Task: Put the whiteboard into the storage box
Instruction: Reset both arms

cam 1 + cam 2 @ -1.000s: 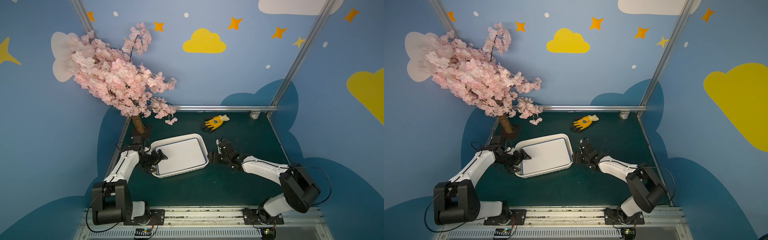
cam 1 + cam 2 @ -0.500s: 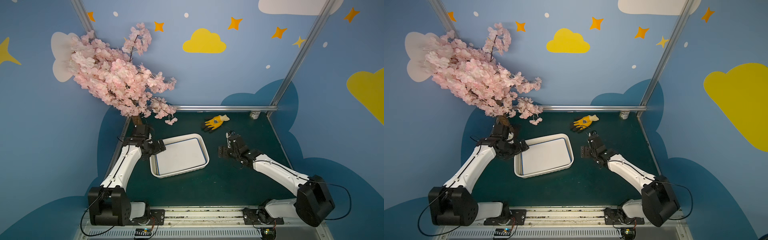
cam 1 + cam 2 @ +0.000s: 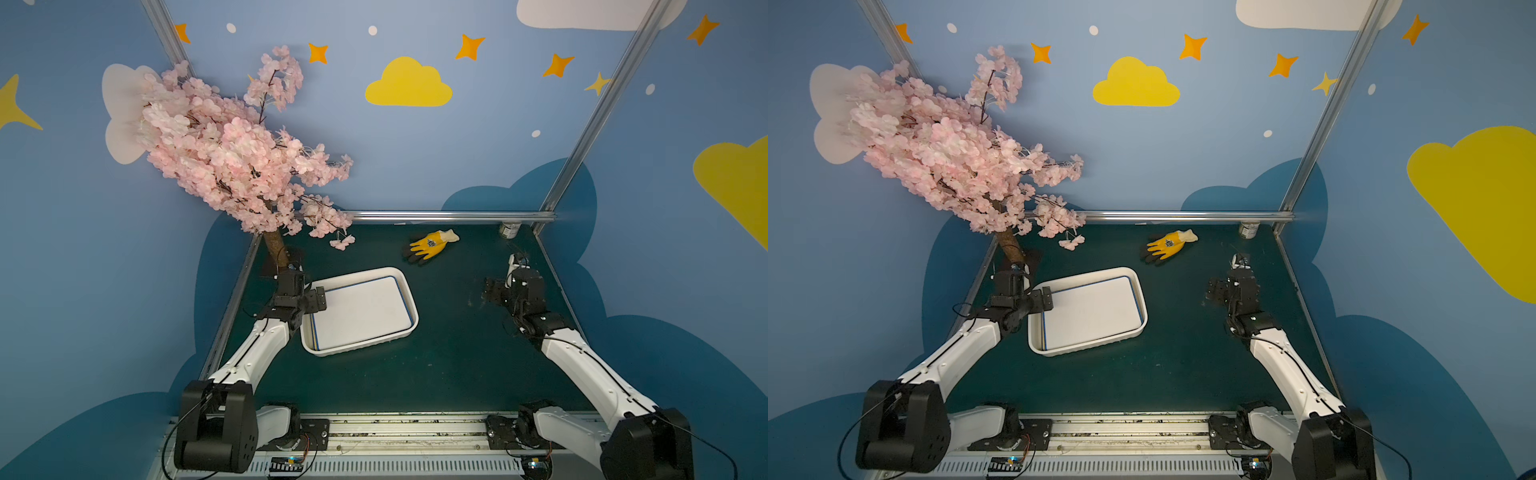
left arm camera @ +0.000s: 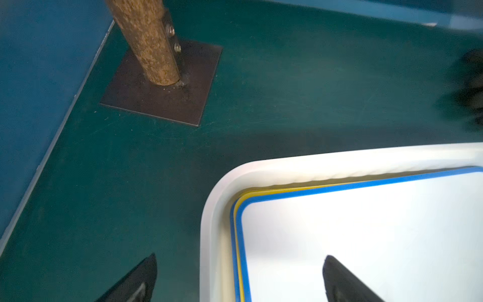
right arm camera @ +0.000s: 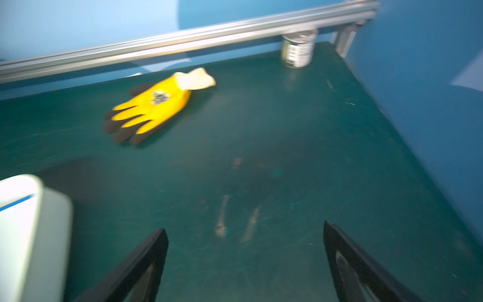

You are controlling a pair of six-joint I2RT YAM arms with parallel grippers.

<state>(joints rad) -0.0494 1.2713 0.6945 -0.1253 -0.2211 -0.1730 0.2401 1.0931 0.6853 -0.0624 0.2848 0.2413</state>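
Whiteboard [image 3: 361,311] apparently unmoved in storage box [image 3: 365,344]; right gripper [image 3: 492,291] has withdrawn rightward.

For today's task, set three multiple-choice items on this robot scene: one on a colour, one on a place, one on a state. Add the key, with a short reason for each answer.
1. The glove is mostly:
A. yellow
B. red
C. green

2. The whiteboard lies:
A. on top of the glove
B. upright on its edge
C. flat inside the storage box

3. The right gripper is:
A. shut on the glove
B. open, holding nothing
C. shut on the whiteboard

Key:
1 A, its back is yellow above dark fingertips.
2 C, its blue edge sits within the white rim.
3 B, its jaws stand wide apart with nothing between them.
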